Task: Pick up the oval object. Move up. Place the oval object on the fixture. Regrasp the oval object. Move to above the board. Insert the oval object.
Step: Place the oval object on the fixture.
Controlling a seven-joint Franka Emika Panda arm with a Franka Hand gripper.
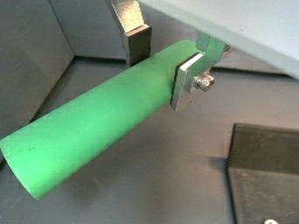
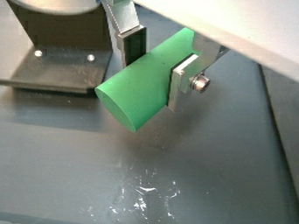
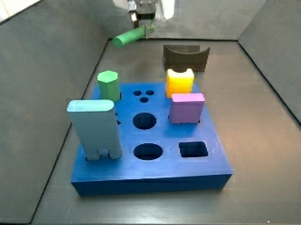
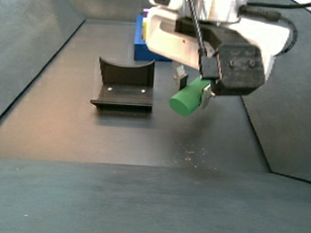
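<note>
The oval object [image 1: 87, 131], a long smooth light-green rod, lies crosswise between my fingers in both wrist views, its oval end face [image 2: 128, 105] showing. My gripper [image 1: 160, 74] [image 2: 155, 79] is shut on it, one silver finger [image 1: 186, 80] pressed on each flank. In a side view the gripper [image 4: 205, 72] holds the rod [image 4: 190, 96] tilted in the air, above the dark floor and just right of the fixture [image 4: 123, 85]. In a side view the rod [image 3: 132, 36] hangs beyond the blue board [image 3: 153, 171], left of the fixture [image 3: 185, 57].
The board carries a green hexagonal peg [image 3: 108, 85], a yellow peg [image 3: 179, 81], a pink block [image 3: 187, 108] and a tall light-blue piece [image 3: 91, 127], with open round and square holes. Grey walls close in the dark floor [image 4: 130, 147]. The fixture's base plate [image 1: 263, 175] lies close by.
</note>
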